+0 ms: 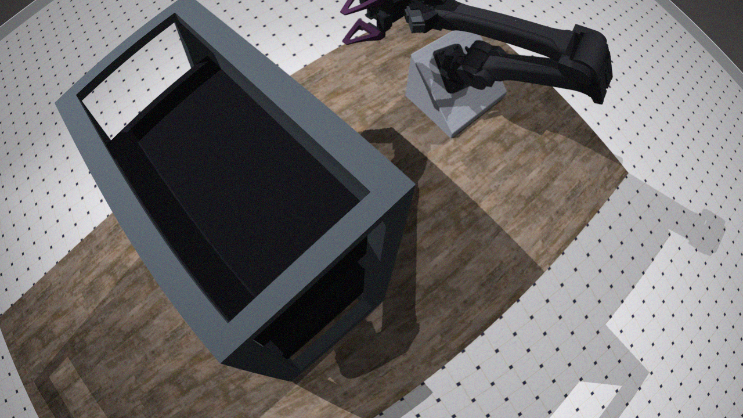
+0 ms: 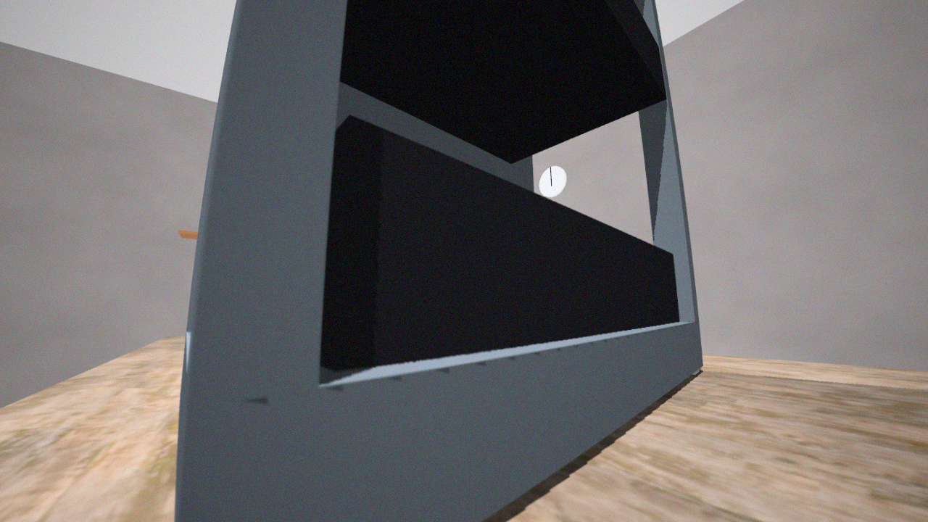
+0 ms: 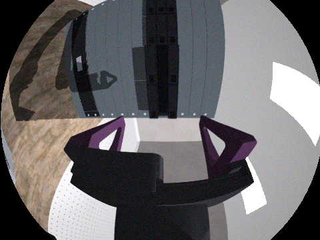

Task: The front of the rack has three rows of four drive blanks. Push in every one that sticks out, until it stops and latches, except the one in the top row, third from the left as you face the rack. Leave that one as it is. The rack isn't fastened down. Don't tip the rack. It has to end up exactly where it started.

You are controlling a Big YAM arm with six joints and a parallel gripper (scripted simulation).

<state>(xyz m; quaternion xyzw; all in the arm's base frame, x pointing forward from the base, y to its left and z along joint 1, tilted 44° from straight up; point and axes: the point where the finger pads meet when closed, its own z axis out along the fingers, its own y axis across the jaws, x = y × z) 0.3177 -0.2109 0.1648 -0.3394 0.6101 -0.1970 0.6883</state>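
The grey rack (image 1: 228, 176) stands on the wooden floor, seen from above with its dark inner boxes. In the wrist view its front face (image 3: 147, 53) appears turned sideways, with a dark band of drive blanks (image 3: 160, 53) down the middle. One darker grey patch (image 3: 141, 77) beside the band is a shadow; I cannot tell the blanks apart. My gripper (image 3: 165, 138) with purple fingers is open and empty. It faces the front and is well apart from it. From above it (image 1: 359, 20) shows at the top edge. The exterior view shows only the rack's frame (image 2: 259, 291).
The arm's grey base block (image 1: 454, 98) sits on the wood to the right of the rack, with the arm folded over it. The arm's shadow falls on the rack's front face (image 3: 95, 80). White dotted floor surrounds the wooden patch.
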